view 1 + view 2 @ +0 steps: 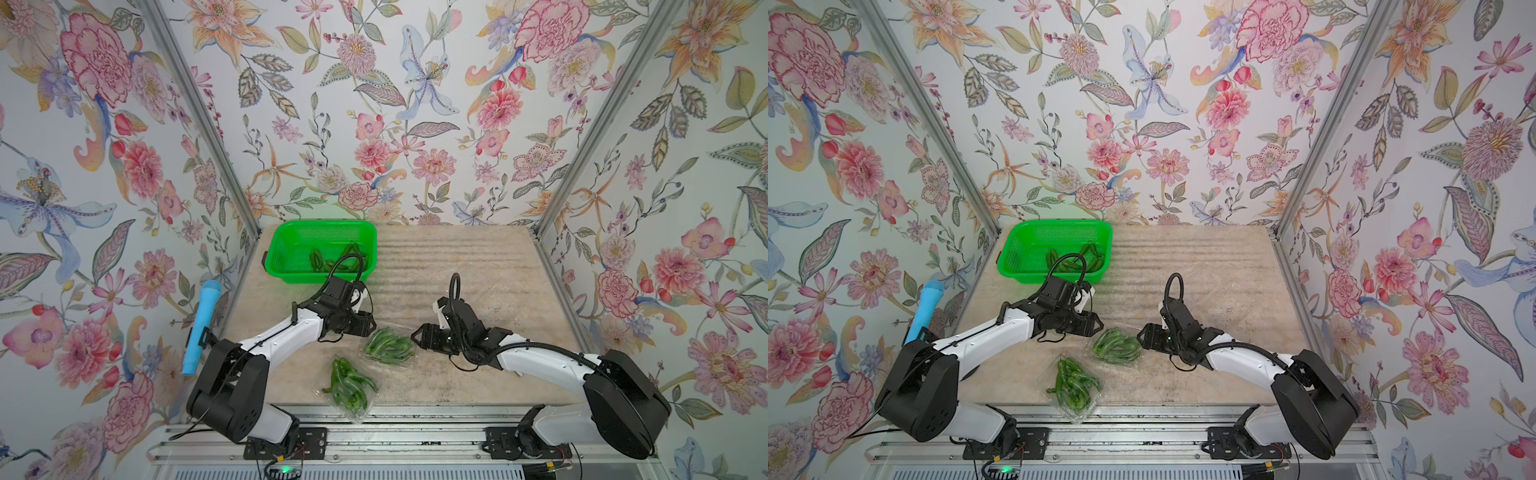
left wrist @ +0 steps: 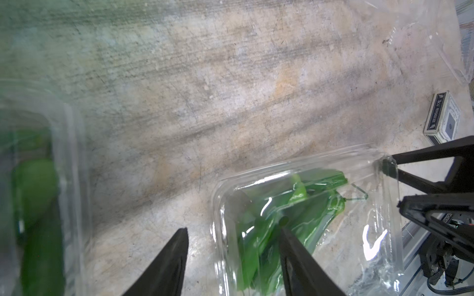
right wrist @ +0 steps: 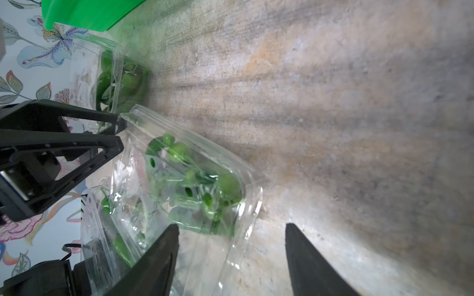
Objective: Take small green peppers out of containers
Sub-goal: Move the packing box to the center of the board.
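Note:
A clear container (image 1: 405,362) packed with small green peppers (image 1: 386,345) lies between my two grippers in both top views. My left gripper (image 1: 371,323) is open at its far left corner; in the left wrist view (image 2: 233,230) the pack's rim (image 2: 218,194) runs between the fingers. The right gripper (image 1: 414,335) is open at the pack's right side; in the right wrist view (image 3: 232,226) a clear flap (image 3: 246,230) lies between its fingers, ungripped. A second container (image 1: 353,409) of peppers (image 1: 347,384) sits at the table's front edge.
A bright green basket (image 1: 324,225) at the back left holds several loose peppers (image 1: 319,260). An empty clear pack (image 1: 1237,291) glints at the right, with a small printed box (image 2: 442,118) near it. A blue microphone-like object (image 1: 203,328) sits on a black stand at the left.

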Robot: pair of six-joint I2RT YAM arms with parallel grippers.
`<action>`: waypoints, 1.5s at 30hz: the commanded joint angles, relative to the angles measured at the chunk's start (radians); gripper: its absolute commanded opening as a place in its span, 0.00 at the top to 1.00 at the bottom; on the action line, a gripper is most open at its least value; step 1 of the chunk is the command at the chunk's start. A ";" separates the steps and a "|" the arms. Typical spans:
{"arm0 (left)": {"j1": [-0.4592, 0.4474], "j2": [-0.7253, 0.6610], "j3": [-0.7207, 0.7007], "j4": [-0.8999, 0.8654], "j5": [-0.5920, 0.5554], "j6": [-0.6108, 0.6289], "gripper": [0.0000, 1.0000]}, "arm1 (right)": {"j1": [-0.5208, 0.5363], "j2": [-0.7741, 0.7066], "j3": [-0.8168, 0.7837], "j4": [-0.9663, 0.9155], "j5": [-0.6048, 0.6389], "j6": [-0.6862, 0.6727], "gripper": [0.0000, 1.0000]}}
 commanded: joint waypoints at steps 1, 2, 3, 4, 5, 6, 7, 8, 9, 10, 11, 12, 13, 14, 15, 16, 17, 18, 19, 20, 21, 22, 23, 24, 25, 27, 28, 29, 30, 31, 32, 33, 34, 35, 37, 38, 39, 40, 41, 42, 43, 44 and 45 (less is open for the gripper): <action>-0.016 0.014 -0.009 0.036 0.025 -0.008 0.43 | 0.027 0.020 -0.033 0.099 0.041 0.080 0.32; -0.019 0.016 -0.012 0.045 0.028 -0.012 0.45 | 0.033 0.027 -0.046 0.132 0.036 0.090 0.33; -0.022 0.019 -0.016 0.057 0.035 -0.015 0.47 | 0.034 0.031 -0.061 0.170 0.027 0.099 0.33; -0.024 0.025 -0.014 0.063 0.045 -0.017 0.49 | 0.035 0.034 -0.070 0.201 0.018 0.106 0.33; -0.025 0.030 -0.014 0.071 0.053 -0.017 0.52 | 0.035 0.036 -0.073 0.219 0.011 0.110 0.34; -0.027 0.037 -0.014 0.079 0.058 -0.019 0.54 | 0.035 0.039 -0.072 0.225 0.009 0.109 0.34; -0.029 0.046 -0.013 0.088 0.065 -0.021 0.57 | 0.036 0.039 -0.070 0.228 0.009 0.109 0.34; -0.033 0.056 -0.010 0.096 0.076 -0.021 0.58 | 0.035 0.040 -0.069 0.231 0.005 0.109 0.34; -0.033 0.067 -0.005 0.106 0.085 -0.024 0.59 | 0.030 0.041 -0.070 0.237 0.000 0.110 0.35; -0.036 0.077 0.000 0.113 0.092 -0.025 0.60 | 0.027 0.042 -0.072 0.245 -0.006 0.112 0.35; -0.035 0.082 0.005 0.127 0.101 -0.027 0.62 | 0.020 0.042 -0.078 0.258 -0.012 0.114 0.36; -0.036 0.116 0.012 0.144 0.115 -0.032 0.62 | 0.014 0.042 -0.085 0.273 -0.019 0.116 0.36; -0.036 0.130 0.020 0.156 0.127 -0.035 0.62 | 0.006 0.043 -0.090 0.285 -0.027 0.118 0.36; -0.036 0.147 0.033 0.168 0.135 -0.039 0.62 | -0.004 0.044 -0.093 0.293 -0.036 0.119 0.37; -0.036 0.167 0.052 0.175 0.142 -0.041 0.62 | -0.013 0.047 -0.093 0.295 -0.038 0.118 0.37; -0.038 0.187 0.072 0.178 0.150 -0.040 0.62 | -0.023 0.049 -0.093 0.295 -0.042 0.115 0.37; -0.036 0.213 0.097 0.181 0.158 -0.034 0.62 | -0.038 0.052 -0.092 0.298 -0.047 0.113 0.37; -0.036 0.243 0.129 0.176 0.162 -0.027 0.62 | -0.054 0.059 -0.089 0.298 -0.057 0.107 0.37; -0.037 0.272 0.165 0.165 0.160 -0.020 0.62 | -0.070 0.066 -0.084 0.296 -0.067 0.099 0.37; -0.035 0.302 0.201 0.163 0.160 -0.017 0.62 | -0.086 0.074 -0.078 0.293 -0.077 0.095 0.38; -0.038 0.333 0.243 0.156 0.163 -0.012 0.63 | -0.091 0.081 -0.075 0.297 -0.084 0.089 0.38; -0.037 0.362 0.276 0.155 0.168 -0.010 0.63 | -0.123 0.086 -0.071 0.298 -0.084 0.083 0.38; -0.037 0.395 0.319 0.154 0.179 -0.007 0.63 | -0.141 0.092 -0.064 0.297 -0.089 0.075 0.39; -0.036 0.433 0.370 0.141 0.186 0.002 0.64 | -0.155 0.102 -0.056 0.297 -0.091 0.066 0.39; -0.036 0.466 0.414 0.132 0.190 0.006 0.64 | -0.169 0.112 -0.047 0.294 -0.092 0.057 0.39; -0.035 0.541 0.525 0.101 0.188 0.020 0.65 | -0.200 0.134 -0.023 0.286 -0.094 0.044 0.41; -0.036 0.584 0.590 0.081 0.191 0.028 0.66 | -0.214 0.146 -0.007 0.287 -0.100 0.035 0.41; -0.034 0.621 0.655 0.060 0.193 0.037 0.66 | -0.224 0.154 0.006 0.285 -0.100 0.029 0.41; -0.032 0.655 0.712 0.043 0.192 0.044 0.66 | -0.235 0.163 0.020 0.283 -0.100 0.023 0.41; -0.032 0.705 0.778 0.028 0.199 0.052 0.66 | -0.248 0.176 0.042 0.276 -0.102 0.012 0.41; -0.033 0.747 0.843 0.014 0.211 0.052 0.66 | -0.257 0.184 0.060 0.268 -0.097 0.003 0.41; -0.031 0.787 0.907 -0.005 0.222 0.055 0.66 | -0.264 0.194 0.076 0.258 -0.095 -0.003 0.41; -0.030 0.832 0.982 -0.026 0.235 0.061 0.66 | -0.274 0.206 0.097 0.247 -0.095 -0.013 0.40; -0.029 0.877 1.054 -0.050 0.231 0.064 0.65 | -0.283 0.218 0.113 0.238 -0.094 -0.019 0.39; -0.022 0.950 1.199 -0.112 0.211 0.069 0.64 | -0.297 0.239 0.145 0.219 -0.100 -0.032 0.37; -0.018 0.976 1.261 -0.147 0.199 0.072 0.62 | -0.301 0.247 0.163 0.193 -0.098 -0.046 0.35; -0.014 0.987 1.295 -0.161 0.190 0.072 0.58 | -0.301 0.249 0.175 0.174 -0.091 -0.058 0.34; -0.007 0.989 1.312 -0.164 0.181 0.066 0.54 | -0.301 0.250 0.185 0.151 -0.086 -0.072 0.33; 0.000 0.983 1.313 -0.159 0.178 0.058 0.49 | -0.299 0.246 0.193 0.129 -0.083 -0.090 0.32; 0.007 0.972 1.305 -0.150 0.177 0.054 0.47 | -0.299 0.241 0.199 0.105 -0.074 -0.103 0.32; 0.015 0.958 1.291 -0.135 0.173 0.049 0.46 | -0.300 0.232 0.199 0.083 -0.062 -0.118 0.31; 0.023 0.941 1.271 -0.121 0.171 0.048 0.47 | -0.301 0.223 0.197 0.066 -0.055 -0.131 0.30; 0.029 0.925 1.252 -0.107 0.170 0.050 0.48 | -0.303 0.212 0.195 0.047 -0.046 -0.143 0.30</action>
